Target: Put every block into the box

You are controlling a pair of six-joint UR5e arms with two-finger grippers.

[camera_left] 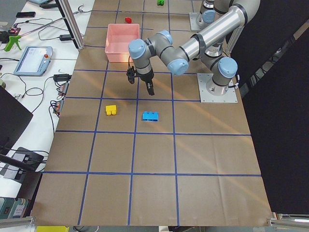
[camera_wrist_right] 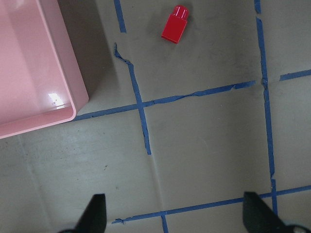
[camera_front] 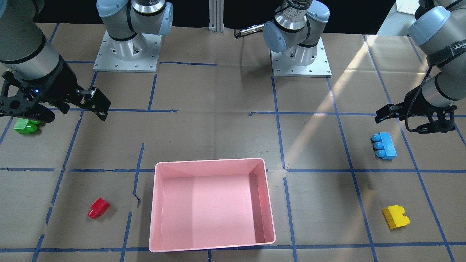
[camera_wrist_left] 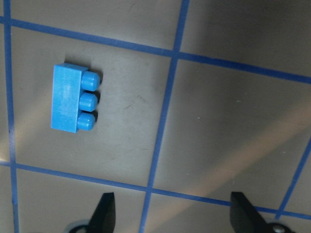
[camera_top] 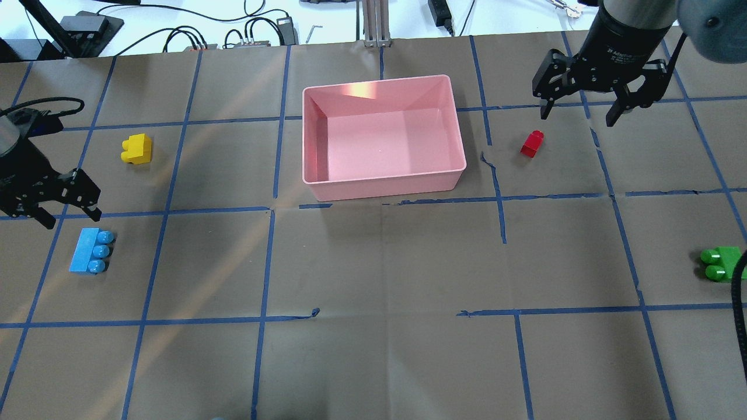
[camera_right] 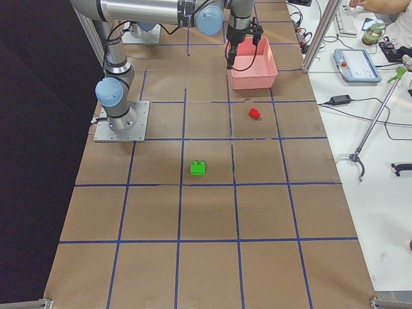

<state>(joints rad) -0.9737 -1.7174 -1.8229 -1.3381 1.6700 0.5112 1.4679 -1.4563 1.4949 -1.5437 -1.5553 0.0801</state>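
Four blocks outside pink box

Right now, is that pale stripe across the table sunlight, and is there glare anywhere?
Front-facing view: a pale slanting band of light crosses the table, probably sunlight. Overhead view: a bright patch on the far wall of the pink box. Right wrist view: a small glare spot on its floor.

Robotics lab: tape-gridded table, teach pendant, robot arms.
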